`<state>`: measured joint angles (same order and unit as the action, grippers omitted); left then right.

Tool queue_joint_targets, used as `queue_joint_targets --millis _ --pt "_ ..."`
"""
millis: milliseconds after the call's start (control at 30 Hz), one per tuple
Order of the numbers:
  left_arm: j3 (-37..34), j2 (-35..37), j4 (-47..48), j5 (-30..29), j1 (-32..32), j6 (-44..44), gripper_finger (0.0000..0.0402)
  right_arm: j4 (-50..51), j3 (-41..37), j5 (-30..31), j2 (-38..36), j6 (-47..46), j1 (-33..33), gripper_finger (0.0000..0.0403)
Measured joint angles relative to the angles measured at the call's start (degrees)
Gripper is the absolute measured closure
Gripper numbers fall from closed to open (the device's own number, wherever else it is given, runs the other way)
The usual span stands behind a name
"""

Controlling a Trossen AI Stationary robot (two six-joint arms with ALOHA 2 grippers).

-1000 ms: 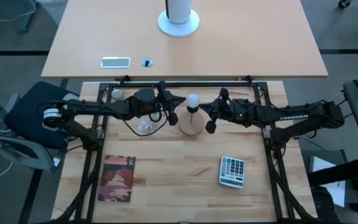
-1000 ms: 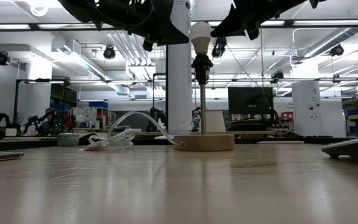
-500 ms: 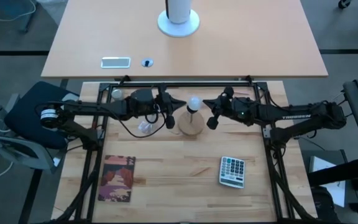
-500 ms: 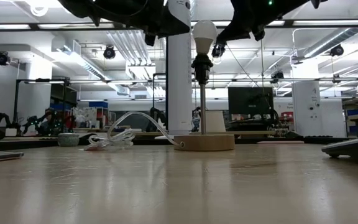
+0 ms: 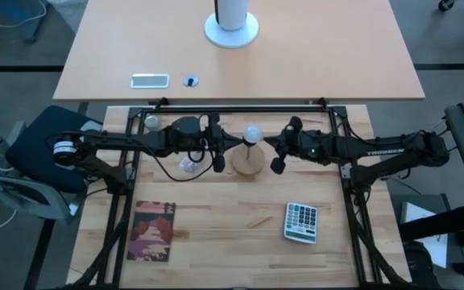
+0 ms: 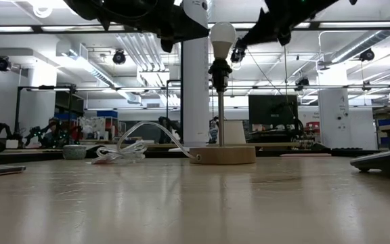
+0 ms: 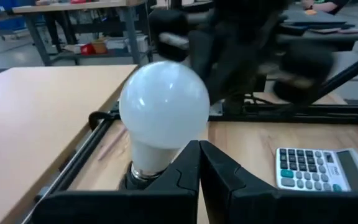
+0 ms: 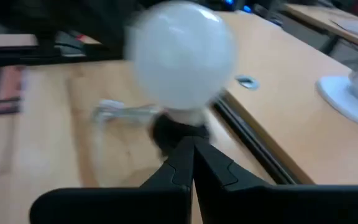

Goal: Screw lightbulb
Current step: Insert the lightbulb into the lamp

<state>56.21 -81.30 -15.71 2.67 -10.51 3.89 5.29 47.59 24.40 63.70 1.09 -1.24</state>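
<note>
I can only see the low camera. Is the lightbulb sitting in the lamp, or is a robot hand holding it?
Observer: From above, the lightbulb sits on the lamp; neither gripper holds it.
Operator: Where are the hands?
Observer: Left gripper is on the bulb's left, right gripper on its right, both right next to it.
Operator: Are their fingers open?
Observer: No, both wrist cameras show the fingers pressed shut.
Operator: What's that thing at my right edge?
Observer: A calculator.

Light wood table (image 5: 216, 234), round lamp base (image 5: 247, 162), calculator (image 5: 301, 221), booklet (image 5: 151, 231)
</note>
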Motion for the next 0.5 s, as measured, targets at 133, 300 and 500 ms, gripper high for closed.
queue_joint_targets --millis 133,300,500 --pt "0.0 0.0 -2.0 -0.6 -0.1 1.5 0.0401 -3.9 0.0 -0.6 0.1 1.8 0.9 0.0403" --pt "0.0 0.0 -2.6 -3.5 -0.1 2.6 0.0401 -7.5 0.0 -0.4 0.1 3.6 0.6 0.0403" --pt "0.0 -0.3 -2.8 -5.2 -0.4 3.8 0.0401 -7.8 0.0 -0.3 0.1 4.0 -0.1 0.0403"
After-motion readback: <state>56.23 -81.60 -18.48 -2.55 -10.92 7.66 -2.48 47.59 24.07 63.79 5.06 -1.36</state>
